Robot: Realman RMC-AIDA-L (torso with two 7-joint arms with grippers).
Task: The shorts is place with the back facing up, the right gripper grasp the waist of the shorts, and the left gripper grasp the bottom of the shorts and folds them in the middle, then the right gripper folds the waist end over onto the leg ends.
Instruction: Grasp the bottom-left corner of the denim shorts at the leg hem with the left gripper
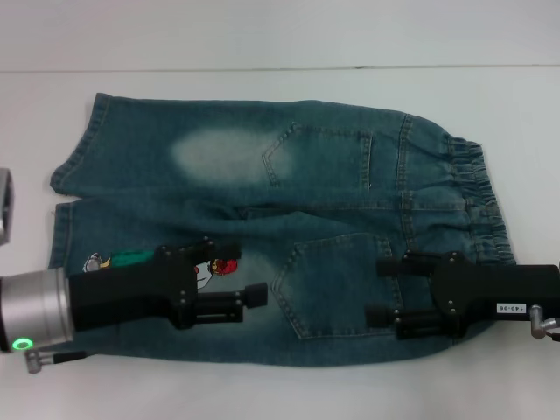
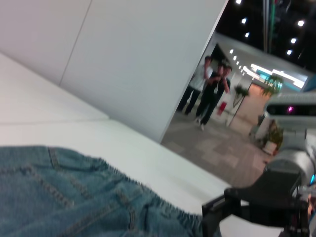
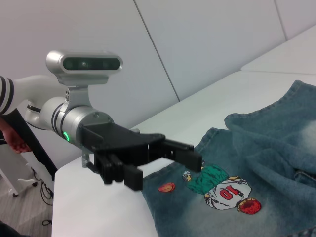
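While the shorts [image 1: 289, 227] lie flat, both spread grippers, left gripper [image 1: 238, 278] and right gripper [image 1: 383, 290], should pinch the near edge together before lifting.

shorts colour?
Faded blue denim shorts with a cartoon patch; clearest in the head view.

The blue denim shorts [image 1: 280, 227] lie flat on the white table [image 1: 262, 35], their gathered elastic waistband [image 1: 477, 197] toward the robot's right and the leg hems toward its left. Two back pockets sit near the waist end, one behind the other. The left gripper [image 1: 236, 280], black and two-fingered, hangs over the near leg beside a cartoon patch [image 3: 219, 187]. The right gripper [image 1: 385, 289] hangs over the near pocket, just inside the waistband, pointing toward the left one.
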